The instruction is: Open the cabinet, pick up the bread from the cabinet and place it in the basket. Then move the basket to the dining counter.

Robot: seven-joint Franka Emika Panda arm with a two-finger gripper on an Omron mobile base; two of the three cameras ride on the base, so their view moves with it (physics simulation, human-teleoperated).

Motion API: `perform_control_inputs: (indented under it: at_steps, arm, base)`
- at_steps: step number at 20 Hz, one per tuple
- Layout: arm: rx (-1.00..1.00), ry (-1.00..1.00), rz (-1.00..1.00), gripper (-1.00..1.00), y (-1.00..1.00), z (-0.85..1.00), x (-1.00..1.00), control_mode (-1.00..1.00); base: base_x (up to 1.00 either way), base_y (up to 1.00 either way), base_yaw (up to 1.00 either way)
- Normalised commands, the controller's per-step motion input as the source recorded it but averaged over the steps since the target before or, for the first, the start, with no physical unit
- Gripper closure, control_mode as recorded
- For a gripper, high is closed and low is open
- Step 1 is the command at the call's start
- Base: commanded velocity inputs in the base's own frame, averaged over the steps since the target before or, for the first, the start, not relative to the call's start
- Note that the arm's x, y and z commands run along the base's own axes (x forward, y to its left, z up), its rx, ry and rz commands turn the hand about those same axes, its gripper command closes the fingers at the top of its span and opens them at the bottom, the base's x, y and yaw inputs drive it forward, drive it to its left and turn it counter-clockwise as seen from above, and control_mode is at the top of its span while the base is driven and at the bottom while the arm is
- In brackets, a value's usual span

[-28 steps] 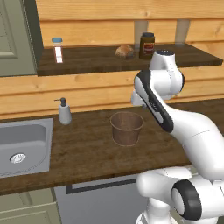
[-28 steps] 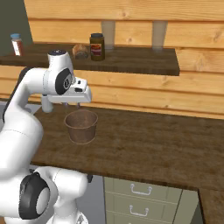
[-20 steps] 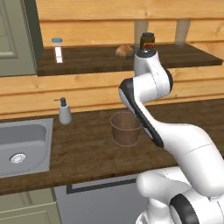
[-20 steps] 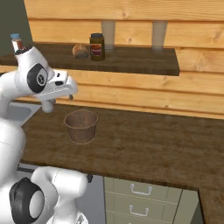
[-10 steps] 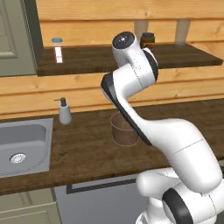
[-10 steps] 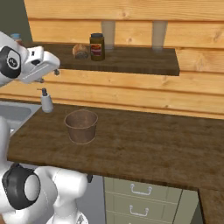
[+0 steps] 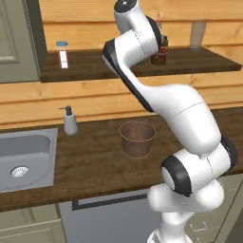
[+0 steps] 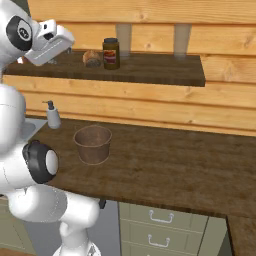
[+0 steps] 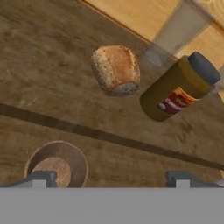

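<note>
The small round brown woven basket (image 8: pixel 93 144) stands empty on the dark wood counter (image 8: pixel 165 165), right of the steel sink (image 7: pixel 23 159). Higher up, the two-finger gripper (image 9: pixel 110 178) hangs with fingers spread wide, grasping nothing. Farther back, on the cabinet's dark brown wood shelf (image 8: pixel 150 70), the golden-brown lumpy bread (image 9: pixel 116 70) lies just beside the dark grey-lidded jar (image 9: pixel 177 89), near the shelf's back edge.

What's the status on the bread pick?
Gripper open, empty, above the shelf. Bread on the shelf beside the dark jar, not yet grasped. Basket empty on the counter below.
</note>
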Motion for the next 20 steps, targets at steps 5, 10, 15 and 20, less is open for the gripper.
perform_control_inputs:
  at_steps: [5, 10, 15, 20]
  arm:
    - [-0.05, 0.06, 0.07, -1.0, 0.15, 0.12, 0.76, -1.0]
    - [-0.03, 0.1, 0.02, -1.0, 0.0, 0.0, 0.82, -1.0]
    - [0.0, 0.05, 0.03, -1.0, 0.0, 0.0, 0.67, -1.0]
    - [0.0, 0.07, 0.03, -1.0, -0.04, -0.01, 0.39, -1.0]
  base:
    - [0.0, 0.0, 0.0]
    - [0.0, 0.0, 0.0]
    - [0.0, 0.0, 0.0]
    - [0.0, 0.0, 0.0]
